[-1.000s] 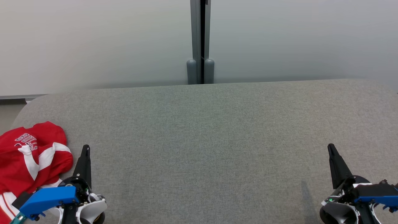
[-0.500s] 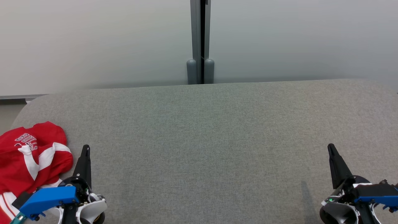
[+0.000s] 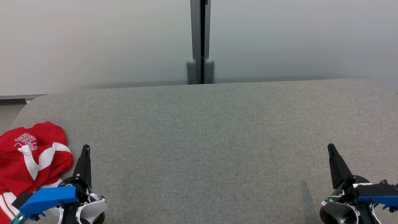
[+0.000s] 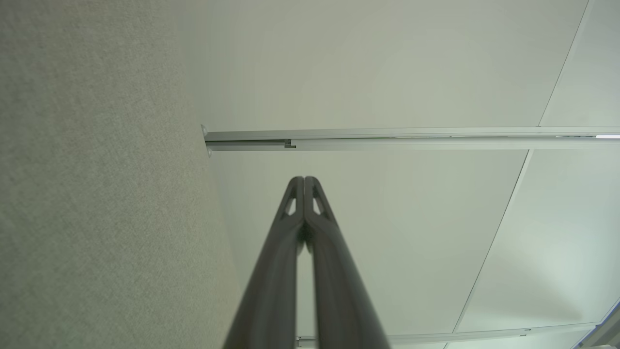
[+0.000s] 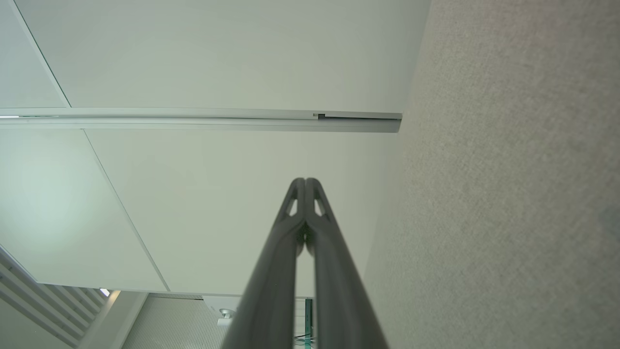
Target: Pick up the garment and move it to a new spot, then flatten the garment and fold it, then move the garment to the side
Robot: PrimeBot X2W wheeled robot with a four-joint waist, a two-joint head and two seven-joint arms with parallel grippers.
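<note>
My left gripper (image 3: 85, 152), fingers pressed together and empty, sits low over the grey cushion (image 3: 205, 140). It is just beside the crumpled red-and-white garment (image 3: 31, 158) at the far left edge, probably staged for the pick. Its white lettering seems to read "BULLS". My right gripper (image 3: 332, 151), likewise closed on nothing, waits well apart.

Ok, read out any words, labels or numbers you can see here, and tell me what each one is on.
"BULLS": white-outlined letters on the red garment, which lies crumpled at the left end of the grey fabric surface.
A mark just below that word is lost in a fold: unreadable.
Nothing else is readable.
</note>
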